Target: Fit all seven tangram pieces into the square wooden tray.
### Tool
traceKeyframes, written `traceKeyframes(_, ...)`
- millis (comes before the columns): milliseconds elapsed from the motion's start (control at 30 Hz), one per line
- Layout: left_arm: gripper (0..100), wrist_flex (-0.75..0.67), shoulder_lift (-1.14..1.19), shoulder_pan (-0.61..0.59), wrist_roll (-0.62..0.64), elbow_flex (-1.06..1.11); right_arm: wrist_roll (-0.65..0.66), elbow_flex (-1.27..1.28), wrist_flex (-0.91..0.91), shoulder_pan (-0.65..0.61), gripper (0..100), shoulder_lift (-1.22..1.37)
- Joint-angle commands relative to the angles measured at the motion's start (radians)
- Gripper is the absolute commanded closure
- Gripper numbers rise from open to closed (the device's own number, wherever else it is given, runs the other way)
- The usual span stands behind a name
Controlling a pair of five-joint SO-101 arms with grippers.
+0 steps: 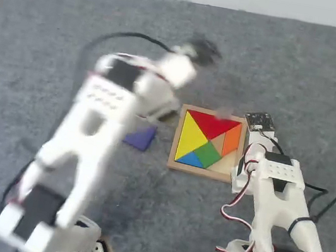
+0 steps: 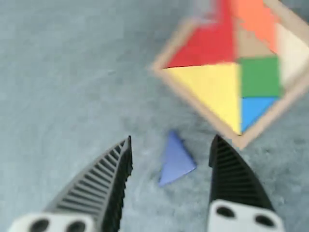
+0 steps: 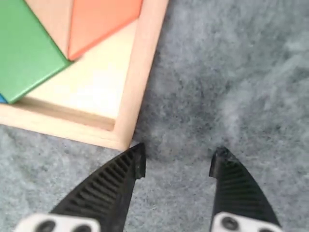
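Grey table (image 1: pixel 291 75) carried the tray (image 1: pixel 176 137); left claw (image 2: pixel 172 139) gaped wide above a loose triangle (image 2: pixel 176 159), right claw (image 3: pixel 179 150) gaped empty.

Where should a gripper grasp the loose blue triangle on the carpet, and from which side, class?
Likely from above, since the loose blue triangle lies flat on the carpet beside the tray. Close across its slanted edges near the wide base, not the tip. The left gripper is open over it.

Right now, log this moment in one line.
left gripper open near purple triangle | right gripper open beside tray corner | tray unfilled
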Motion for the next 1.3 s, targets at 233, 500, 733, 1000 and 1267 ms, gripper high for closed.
traceKeyframes(233, 75, -0.276, -0.219, -0.637, 0.315, 0.595, -0.023, -0.46, 0.263, -0.286, 76.5, 0.005)
traceKeyframes(500, 75, -0.327, -0.218, -0.756, 0.315, 0.687, 0.207, -0.959, 0.41, -0.568, 75.4, 0.317)
traceKeyframes(733, 75, -0.368, -0.226, -0.838, 0.315, 0.694, 0.572, -1.333, 0.527, -0.651, 55.6, 0.74)
traceKeyframes(1000, 75, -0.405, -0.226, -0.861, 0.313, 0.694, 0.778, -1.574, 0.61, -0.699, 47.8, 0.931)
traceKeyframes(1267, 75, -0.405, -0.226, -0.858, 0.313, 0.684, 0.812, -1.587, 0.555, -0.742, 47.8, 1.033)
